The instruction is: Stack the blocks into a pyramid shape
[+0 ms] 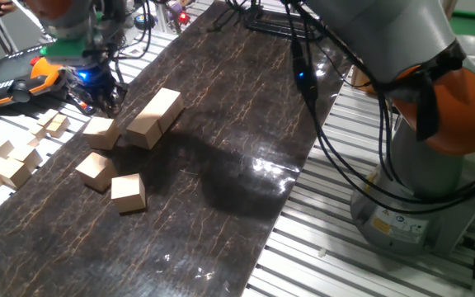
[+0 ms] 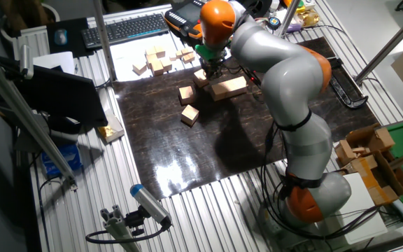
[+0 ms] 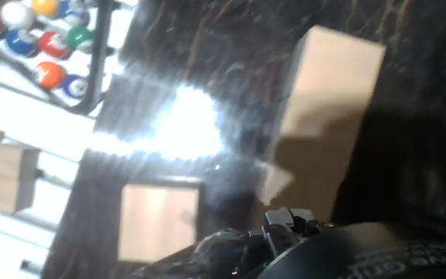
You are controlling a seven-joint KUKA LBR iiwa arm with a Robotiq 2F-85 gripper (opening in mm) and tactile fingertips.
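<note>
Several tan wooden blocks lie on the dark mat (image 1: 221, 165). A short row of them (image 1: 155, 115) lies end to end, and also shows in the other fixed view (image 2: 228, 87) and the hand view (image 3: 327, 116). Single blocks lie apart: one (image 1: 101, 132) beside the row's left end, one (image 1: 95, 171) nearer, one (image 1: 128, 192) nearest. No tiered stack stands. My gripper (image 1: 97, 97) hangs low just behind the single block by the row, also in the other fixed view (image 2: 212, 68). Its jaws are shut with no block between them. The hand view is blurred.
A loose pile of smaller pale wooden pieces (image 1: 7, 161) lies left of the mat. A tray of billiard balls (image 3: 45, 31) sits past the mat's edge. An orange-and-black tool (image 1: 23, 78) lies at the far left. Cables (image 1: 320, 124) hang over the mat's right side.
</note>
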